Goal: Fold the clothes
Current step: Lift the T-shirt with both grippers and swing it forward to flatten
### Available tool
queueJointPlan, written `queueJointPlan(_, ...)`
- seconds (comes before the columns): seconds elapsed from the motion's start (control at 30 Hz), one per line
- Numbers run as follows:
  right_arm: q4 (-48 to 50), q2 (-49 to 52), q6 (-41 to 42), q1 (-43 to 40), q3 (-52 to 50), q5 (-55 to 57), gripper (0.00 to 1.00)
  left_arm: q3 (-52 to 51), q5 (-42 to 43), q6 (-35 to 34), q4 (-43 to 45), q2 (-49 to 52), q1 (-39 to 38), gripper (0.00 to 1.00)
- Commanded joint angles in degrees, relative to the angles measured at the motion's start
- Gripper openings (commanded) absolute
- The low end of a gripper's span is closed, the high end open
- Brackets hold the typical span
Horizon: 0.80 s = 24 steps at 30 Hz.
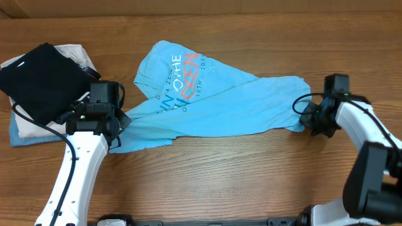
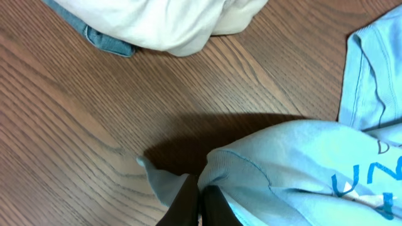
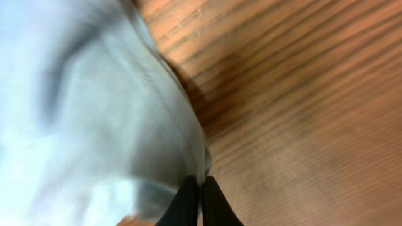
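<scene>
Right wrist: your right gripper (image 3: 200, 191) shows two dark fingers pressed together on the stitched hem of the light blue T-shirt (image 3: 94, 113). Left of the gripper, blurred cloth fills the view. Right of it is the wooden table (image 3: 314, 119), with a shadow (image 3: 217, 94) along the cloth edge.

Sky-blue T-shirt (image 1: 213, 103) with white and orange-red lettering, crumpled, stretched crosswise over mid-table, print facing up.

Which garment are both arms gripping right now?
The sky-blue printed T-shirt, pinched at opposite ends by the left gripper and right gripper. The black garment and cream garment sit stacked, ungripped.
</scene>
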Motion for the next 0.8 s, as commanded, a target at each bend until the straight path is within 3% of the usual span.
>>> queueJointPlan(0.0,-4.68,-6.64,-0.15,0.11,7.23,0.33,0.04,0.96,-0.76,4.79,0.2,-0.52,0.09,0.04)
queueJointPlan(0.2,-15.5,-12.66,-0.5,0.11,15.78,0.28,0.04,7.8,-0.74,8.55,-4.02,-3.13,0.09,0.04)
queueJointPlan(0.5,-28.89,-22.62,-3.41,0.11,32.94,-0.31,0.04,26.67,0.2,16.22,-13.25,-11.15,0.11,0.04)
queueJointPlan(0.77,-37.81,-30.38,-3.72,0.11,51.54,2.47,0.04,40.63,0.07,17.66,-21.62,-17.14,0.11,0.04)
